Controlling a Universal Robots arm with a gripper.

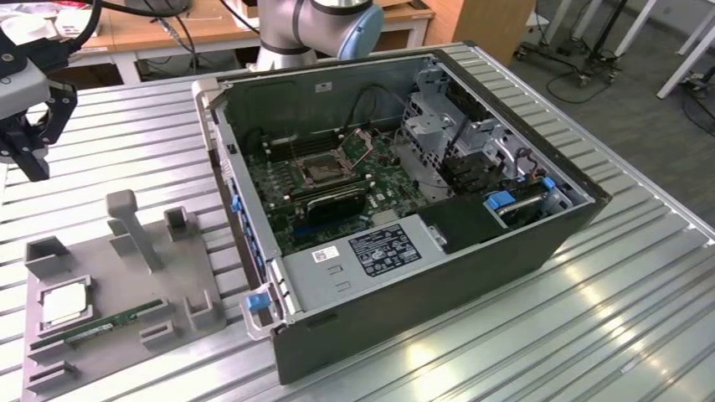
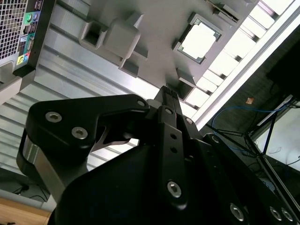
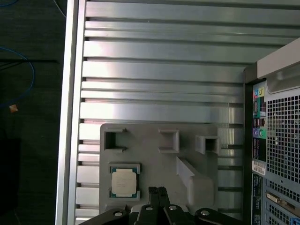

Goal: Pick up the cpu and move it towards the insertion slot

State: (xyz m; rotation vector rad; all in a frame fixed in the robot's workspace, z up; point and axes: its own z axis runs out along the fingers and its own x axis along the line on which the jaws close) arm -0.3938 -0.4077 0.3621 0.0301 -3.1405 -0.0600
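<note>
Gripper (image 3: 158,191) jaws are pinched together with nothing in them. It hangs in the air by the grey tray (image 3: 145,164) on the slatted metal table (image 3: 164,70). The cpu (image 3: 124,182) lies flat in its square tray recess, metal face up, untouched and clear of the gripper. In the exterior view the gripper sits at the far left, above the table. A memory stick (image 1: 103,325) (the long green one) lies in the tray just beside the cpu. The insertion slot (image 1: 324,170) is on the board inside the open computer case (image 1: 447,276), well apart from the cpu.
</note>
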